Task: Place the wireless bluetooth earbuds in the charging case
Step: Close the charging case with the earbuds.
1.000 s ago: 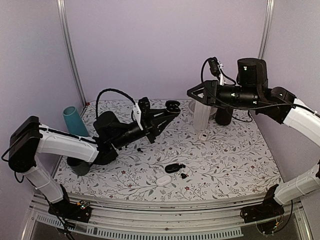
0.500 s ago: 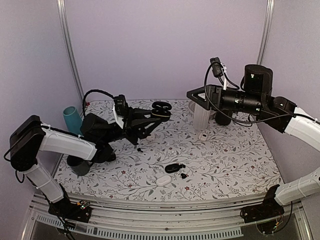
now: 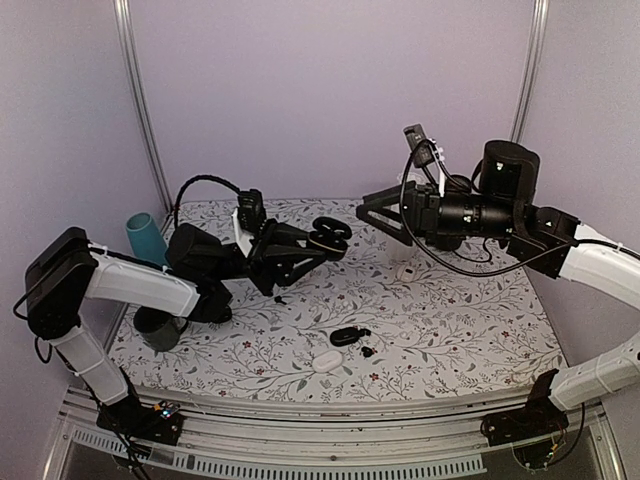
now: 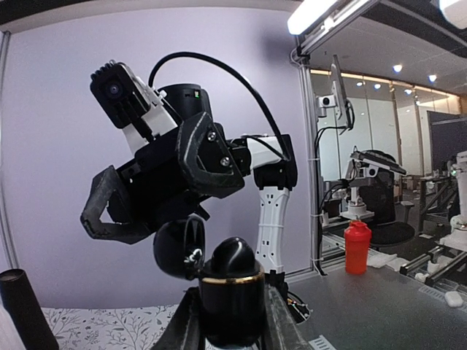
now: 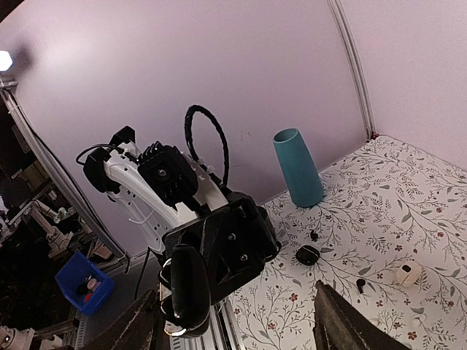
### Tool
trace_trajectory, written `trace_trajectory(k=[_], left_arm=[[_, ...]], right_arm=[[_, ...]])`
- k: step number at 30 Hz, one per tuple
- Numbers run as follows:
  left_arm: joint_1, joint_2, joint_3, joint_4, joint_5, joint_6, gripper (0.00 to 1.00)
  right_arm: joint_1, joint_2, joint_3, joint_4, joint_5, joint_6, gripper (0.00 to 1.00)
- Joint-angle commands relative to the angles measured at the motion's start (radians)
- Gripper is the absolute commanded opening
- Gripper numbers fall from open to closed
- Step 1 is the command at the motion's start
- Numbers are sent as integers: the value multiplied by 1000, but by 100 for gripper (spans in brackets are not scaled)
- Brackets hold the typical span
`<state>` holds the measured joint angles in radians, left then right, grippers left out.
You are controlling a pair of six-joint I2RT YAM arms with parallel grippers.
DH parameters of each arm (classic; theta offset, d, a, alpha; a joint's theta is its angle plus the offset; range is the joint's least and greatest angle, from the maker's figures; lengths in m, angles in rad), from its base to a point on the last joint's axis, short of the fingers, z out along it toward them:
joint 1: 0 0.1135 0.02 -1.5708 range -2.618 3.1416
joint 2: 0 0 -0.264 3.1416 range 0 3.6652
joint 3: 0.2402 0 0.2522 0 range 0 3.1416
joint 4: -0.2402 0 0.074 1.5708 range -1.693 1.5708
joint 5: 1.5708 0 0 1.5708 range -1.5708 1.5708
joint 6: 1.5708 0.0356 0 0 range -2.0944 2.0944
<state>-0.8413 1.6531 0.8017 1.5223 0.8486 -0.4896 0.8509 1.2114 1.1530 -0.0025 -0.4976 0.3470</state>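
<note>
Two earbuds (image 3: pixel 368 351) by my read of the black specks, top view. One lies just beside a spare black case (image 3: pixel 346 336); the far earbud (image 3: pixel 280 298) lies alone toward the left arm. A white case (image 3: pixel 326 362) sits near the front edge. The left gripper (image 3: pixel 322 240) is clenched on the charging case (image 3: pixel 338 230), held up off the table (image 3: pixel 470 320), lid open. The right gripper (image 3: pixel 383 215) faces it, jaws spread, nothing in them.

Left wrist: fingers pinch the case body below its gold ring. There's a glossy dome on top; can't tell if that's a seated bud. Right gripper just beyond, released.

Right wrist: own fingers wide apart, empty. Teal cup (image 5: pixel 298 168) at the back, buds down on the sheet.

Handling, my guess: tiny, light, rigid, and glossy, so slippery and likely to squirt out of a pinch. Take one across the bulb and leave the stem free for the socket.

Surface is a flat, busy floral print, so black bits get lost in the pattern. Lilac walls behind and at the sides, metal posts in the corners. Tight for two arms.
</note>
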Motion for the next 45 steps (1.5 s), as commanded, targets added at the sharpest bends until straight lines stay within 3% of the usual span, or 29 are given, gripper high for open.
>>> trace_trajectory(k=[1, 4, 20, 34, 45], left_arm=[[8, 16, 27, 154, 34, -37, 0], [8, 14, 27, 158, 35, -42, 0], [14, 14, 12, 90, -61, -22, 0], [18, 16, 26, 27, -103, -31, 0], [20, 43, 48, 15, -145, -127, 0]], right_arm=[[9, 53, 48, -40, 116, -9, 69], [11, 94, 89, -87, 158, -6, 67], [36, 56, 39, 31, -74, -29, 67], [45, 52, 25, 37, -72, -49, 66], [64, 99, 32, 52, -75, -75, 53]])
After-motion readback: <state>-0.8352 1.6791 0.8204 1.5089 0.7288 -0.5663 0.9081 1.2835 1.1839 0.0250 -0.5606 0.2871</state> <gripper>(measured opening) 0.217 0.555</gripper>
